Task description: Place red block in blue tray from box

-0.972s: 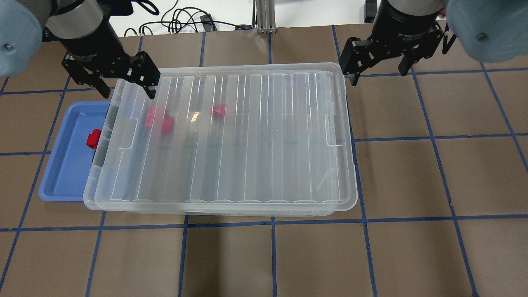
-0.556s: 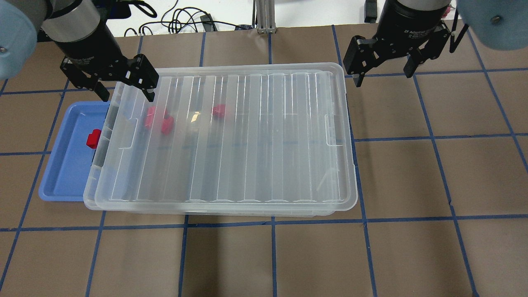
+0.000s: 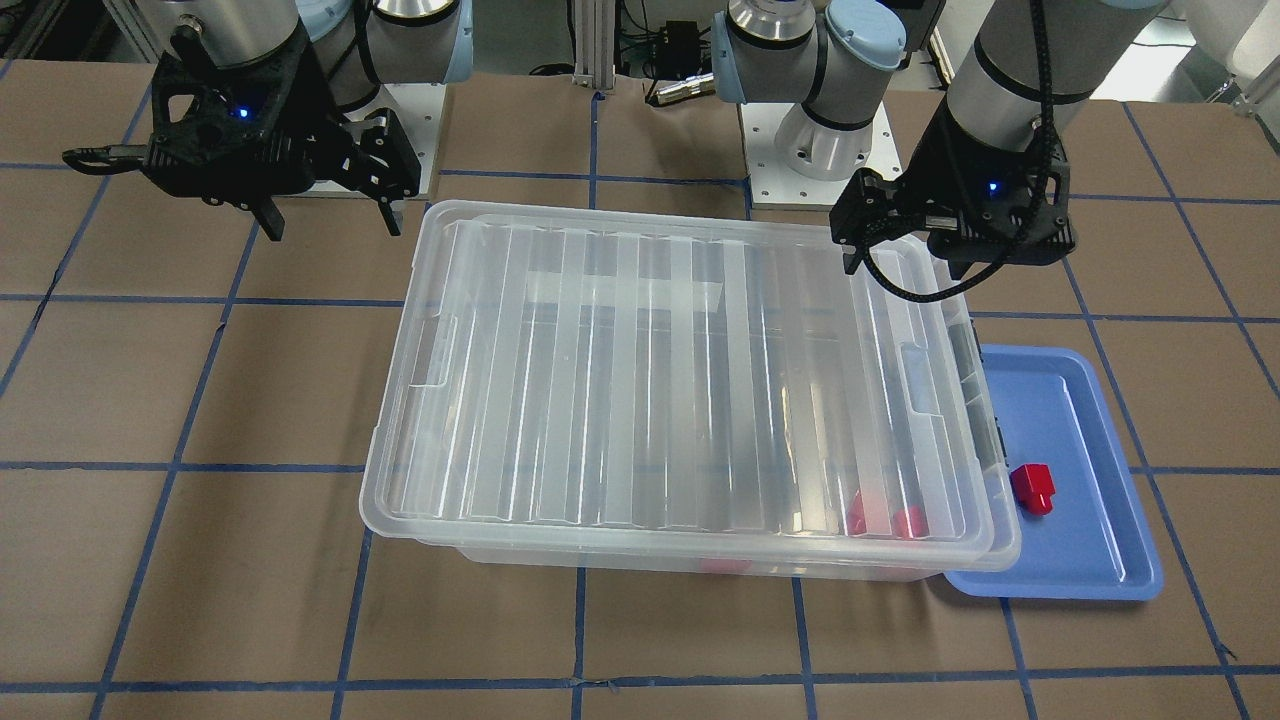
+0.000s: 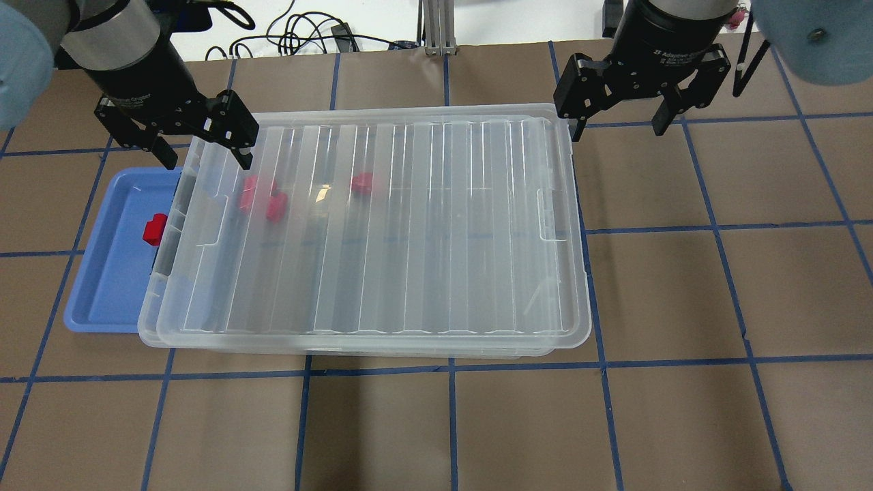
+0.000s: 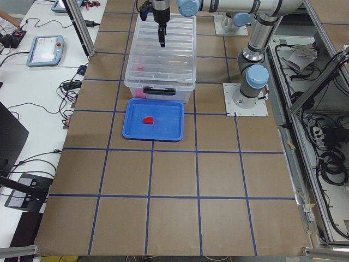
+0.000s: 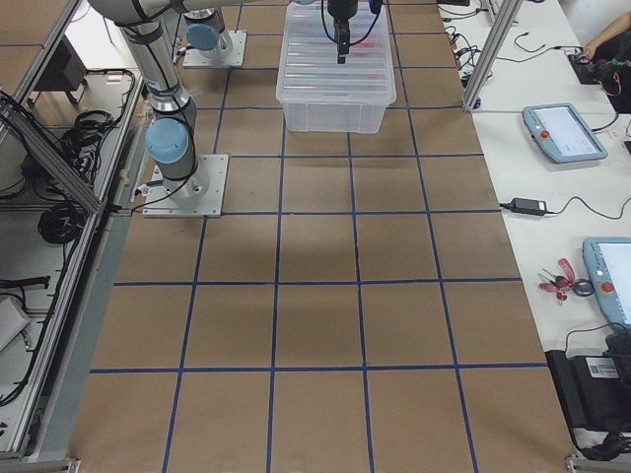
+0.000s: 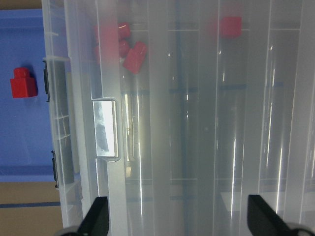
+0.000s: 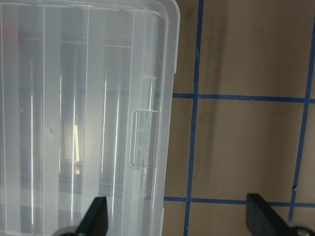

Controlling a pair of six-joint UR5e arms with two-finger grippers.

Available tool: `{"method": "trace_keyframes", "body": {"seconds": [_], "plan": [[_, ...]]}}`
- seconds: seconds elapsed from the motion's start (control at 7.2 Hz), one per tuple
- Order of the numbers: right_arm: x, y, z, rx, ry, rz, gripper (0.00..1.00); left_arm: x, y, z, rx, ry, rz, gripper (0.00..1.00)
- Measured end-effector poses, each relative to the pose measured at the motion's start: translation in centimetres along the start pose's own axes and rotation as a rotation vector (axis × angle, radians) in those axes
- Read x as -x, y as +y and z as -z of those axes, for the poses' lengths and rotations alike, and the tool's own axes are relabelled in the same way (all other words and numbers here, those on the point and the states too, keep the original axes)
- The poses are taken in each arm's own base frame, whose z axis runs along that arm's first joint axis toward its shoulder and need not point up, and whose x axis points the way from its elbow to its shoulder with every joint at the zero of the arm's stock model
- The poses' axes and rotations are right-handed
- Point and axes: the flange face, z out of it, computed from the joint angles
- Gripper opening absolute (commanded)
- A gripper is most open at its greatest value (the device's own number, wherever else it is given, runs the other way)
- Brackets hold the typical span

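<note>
The box point(image 4: 409, 225) is a clear bin with its ribbed lid on, lying mid-table; it also shows in the front view point(image 3: 650, 380). Several red blocks point(image 4: 262, 198) lie inside near its left end, another point(image 4: 361, 183) a little apart. One red block point(image 4: 155, 228) lies in the blue tray point(image 4: 109, 273), seen also in the front view point(image 3: 1031, 488) and the left wrist view point(image 7: 23, 83). The tray is beside the box's left end. My left gripper point(image 4: 203, 153) is open and empty above the box's far left corner. My right gripper point(image 4: 617, 128) is open and empty beyond the far right corner.
Brown table with a blue tape grid point(image 4: 600, 365). Cables and a metal post point(image 4: 436, 27) lie beyond the far edge. Grey latches point(image 7: 55, 167) sit on the box's end beside the tray. Robot bases point(image 3: 810, 170) stand behind the box.
Both open grippers have shifted slightly to the left in the overhead view; the right one also turned a little. The box, tray and blocks have not moved.
</note>
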Motion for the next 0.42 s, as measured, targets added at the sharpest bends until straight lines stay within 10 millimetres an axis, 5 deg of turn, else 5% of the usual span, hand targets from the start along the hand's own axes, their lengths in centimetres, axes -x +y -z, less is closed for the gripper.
{"method": "trace_keyframes", "body": {"seconds": [0.42], "plan": [[0.00, -0.13, -0.09, -0.004, -0.002, -0.005, 1.00, 0.04, 0.01, 0.02, 0.000, -0.001, 0.003, 1.00]]}}
